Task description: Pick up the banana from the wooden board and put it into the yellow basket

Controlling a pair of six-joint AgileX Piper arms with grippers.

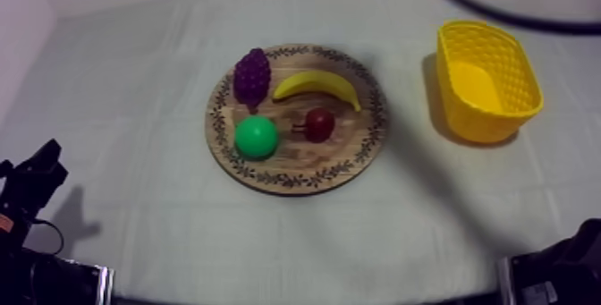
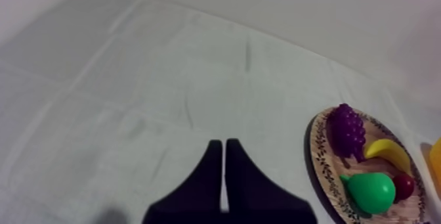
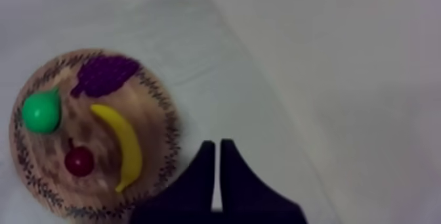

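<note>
The yellow banana (image 1: 317,85) lies on the round wooden board (image 1: 358,161), toward its far side, between a purple bunch of grapes (image 1: 252,76) and a small red fruit (image 1: 318,124). A green pear (image 1: 257,137) rests on the board's near left. The yellow basket (image 1: 514,76) stands empty at the table's right. My left gripper (image 2: 224,144) is shut on nothing, low at the left (image 1: 45,161), far from the board. My right gripper (image 3: 217,144) is also shut, high above the table, well away from the banana (image 3: 125,144).
Grey-white cloth (image 1: 161,219) covers the table, with open room all round the board and between board and basket. A dark cable (image 1: 501,13) curves across the far right corner. My right arm (image 1: 563,268) sits at the near right edge.
</note>
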